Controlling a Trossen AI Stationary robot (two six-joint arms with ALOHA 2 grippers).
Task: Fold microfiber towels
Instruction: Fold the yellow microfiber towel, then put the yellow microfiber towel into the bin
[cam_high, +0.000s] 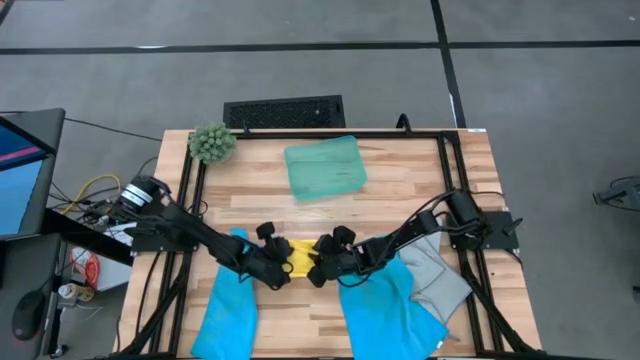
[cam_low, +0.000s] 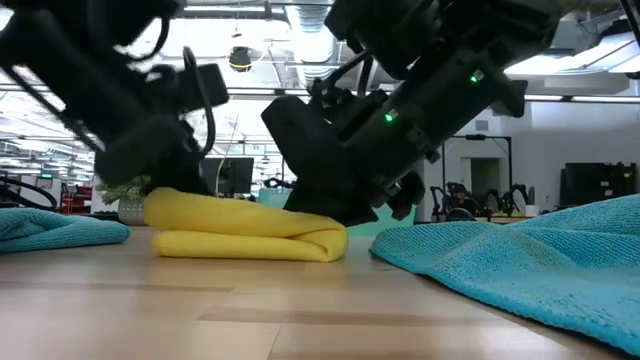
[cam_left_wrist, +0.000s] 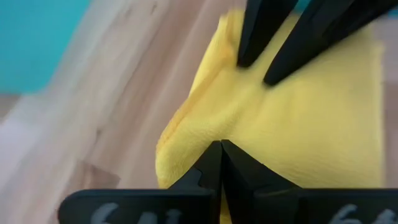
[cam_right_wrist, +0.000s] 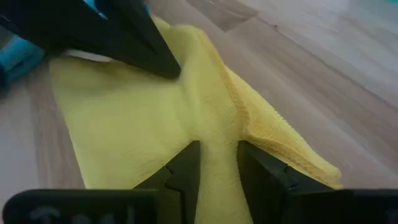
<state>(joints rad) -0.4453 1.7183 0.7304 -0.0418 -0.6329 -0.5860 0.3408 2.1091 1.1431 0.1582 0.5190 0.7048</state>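
Butcher-block table (cam_high: 400, 190) fills the middle of the high view, ringed by a black frame, with grey floor all round. Two bright blue towels lie at the bottom edge: the left blue towel (cam_high: 228, 300) and the right blue towel (cam_high: 385, 305), both cut off by the frame. A light grey towel (cam_high: 440, 275) sits at lower right, partly under the right blue one. The teal-green tray (cam_high: 325, 167) rests at upper centre, well apart from the arms, and a fuzzy green plant ball (cam_high: 212, 142) sits at the upper left corner of the table.

Between the blue towels, at lower centre, lies the folded yellow towel (cam_low: 245, 228), mostly covered from above by both dark arms. The left gripper (cam_left_wrist: 222, 149) has its fingers pressed together and its tip on the yellow cloth; whether it pinches any fabric I can't make out. The right gripper (cam_right_wrist: 217, 155) has its part-spread fingers over the yellow cloth, with none pinched between them.

In the low view the arms block part of the room behind.
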